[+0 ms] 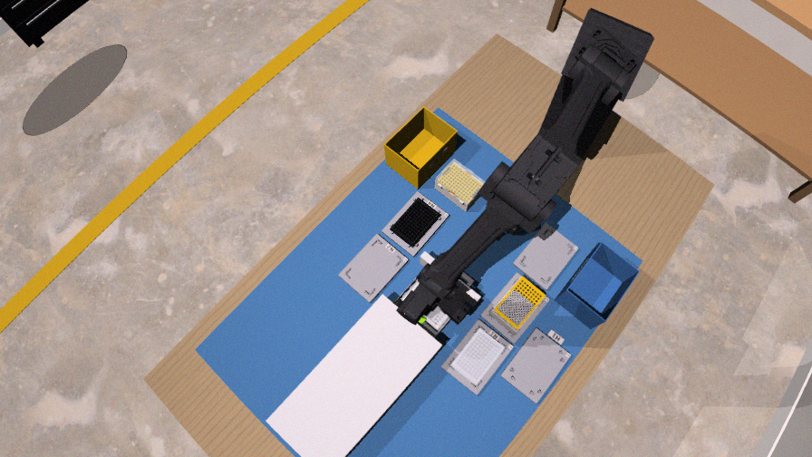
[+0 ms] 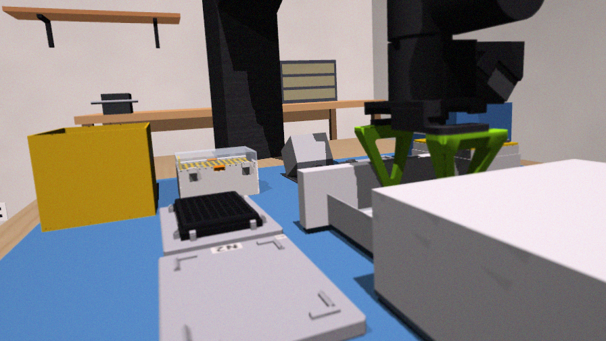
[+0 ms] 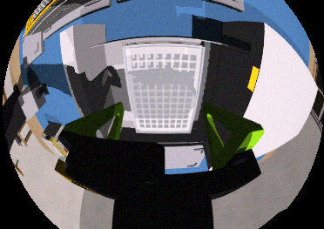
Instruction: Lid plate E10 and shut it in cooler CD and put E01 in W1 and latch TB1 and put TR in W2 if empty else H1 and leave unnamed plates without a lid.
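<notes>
My gripper (image 1: 430,316) (image 2: 431,174) (image 3: 163,106) is open, its green fingers apart, just above the pulled-out drawer (image 2: 319,192) of the white cooler CD (image 1: 352,380) (image 2: 491,239). A white lidded plate (image 3: 165,86) lies flat in the drawer below the fingers, untouched. The black plate (image 1: 414,222) (image 2: 214,212) sits on its nest. The N2 nest (image 1: 372,267) (image 2: 250,288) is bare. The yellow bin W1 (image 1: 420,146) (image 2: 93,172) and tip box TB1 (image 1: 459,182) (image 2: 217,172) stand at the back. The yellow tip rack TR (image 1: 519,302) sits on a nest by the blue bin W2 (image 1: 602,287).
Another white plate (image 1: 478,356) without a lid sits on a nest beside the cooler. The bare nest H1 (image 1: 536,364) lies next to it, and another bare nest (image 1: 546,257) lies behind TR. A small grey block (image 2: 308,149) stands behind the drawer.
</notes>
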Controlling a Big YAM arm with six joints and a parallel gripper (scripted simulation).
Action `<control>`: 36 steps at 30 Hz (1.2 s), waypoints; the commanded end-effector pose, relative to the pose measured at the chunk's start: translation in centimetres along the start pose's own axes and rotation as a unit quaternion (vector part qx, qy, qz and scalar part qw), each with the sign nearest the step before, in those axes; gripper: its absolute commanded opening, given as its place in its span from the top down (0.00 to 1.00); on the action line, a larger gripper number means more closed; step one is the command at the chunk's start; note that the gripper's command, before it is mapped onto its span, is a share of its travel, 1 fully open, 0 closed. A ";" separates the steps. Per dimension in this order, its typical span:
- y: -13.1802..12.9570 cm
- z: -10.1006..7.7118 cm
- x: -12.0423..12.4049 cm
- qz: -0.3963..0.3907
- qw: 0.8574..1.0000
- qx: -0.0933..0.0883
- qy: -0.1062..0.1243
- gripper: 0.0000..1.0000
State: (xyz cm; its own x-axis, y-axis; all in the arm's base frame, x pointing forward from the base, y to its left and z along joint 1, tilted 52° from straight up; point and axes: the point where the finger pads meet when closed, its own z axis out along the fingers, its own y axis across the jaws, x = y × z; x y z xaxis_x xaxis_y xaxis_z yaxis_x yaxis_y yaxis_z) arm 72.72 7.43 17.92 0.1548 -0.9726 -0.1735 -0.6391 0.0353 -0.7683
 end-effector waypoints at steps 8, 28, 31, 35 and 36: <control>-1.7 -3.2 0.4 -0.004 1.000 0.013 0.002 0.00; -1.6 -5.6 0.4 -0.004 1.000 0.013 0.003 0.00; -1.6 -5.9 0.2 -0.005 1.000 0.013 0.001 0.00; -1.6 -6.2 0.2 -0.005 1.000 0.013 0.001 0.00; -2.4 -6.5 0.2 -0.005 1.000 0.020 0.002 0.00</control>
State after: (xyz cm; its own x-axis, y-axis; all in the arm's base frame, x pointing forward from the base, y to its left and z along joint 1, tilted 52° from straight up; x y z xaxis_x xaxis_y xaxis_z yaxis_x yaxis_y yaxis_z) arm 69.61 6.51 20.51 0.1552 -0.9726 -0.1732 -0.6383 0.0351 -0.7690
